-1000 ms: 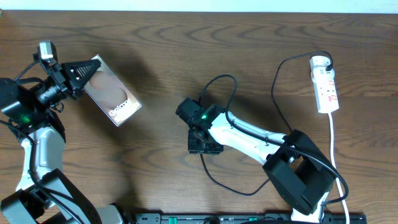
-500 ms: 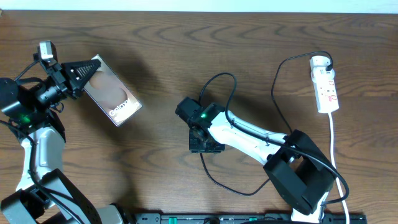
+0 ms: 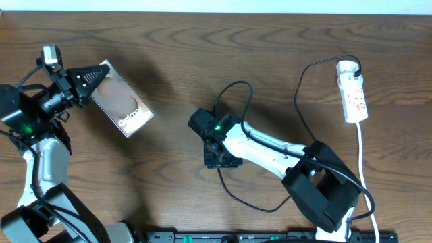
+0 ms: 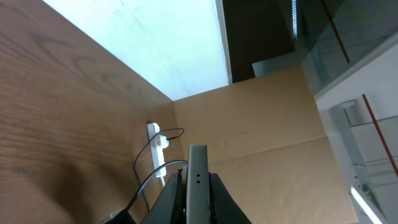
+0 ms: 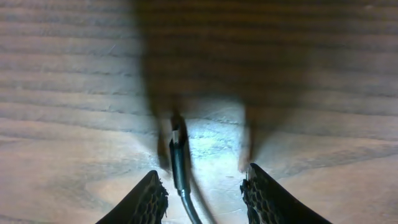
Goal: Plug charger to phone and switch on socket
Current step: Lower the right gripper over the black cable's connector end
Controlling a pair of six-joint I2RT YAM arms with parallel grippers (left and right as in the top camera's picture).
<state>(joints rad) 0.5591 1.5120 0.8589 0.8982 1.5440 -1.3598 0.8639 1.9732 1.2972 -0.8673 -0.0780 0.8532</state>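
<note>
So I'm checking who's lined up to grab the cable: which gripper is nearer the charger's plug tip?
Right. The right gripper is open and straddles the plug tip; the left gripper is far across the table, shut on the phone.

Matt, dark wood-grain counter [image 3: 175,47]; phone [image 3: 123,101] with glossy brownish face; smooth white plastic socket [image 3: 354,94]; matt black charger [image 5: 178,163].

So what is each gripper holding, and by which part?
The left gripper grips the phone by the end away from its lettering. The right gripper holds nothing, open over the charger tip.
</note>
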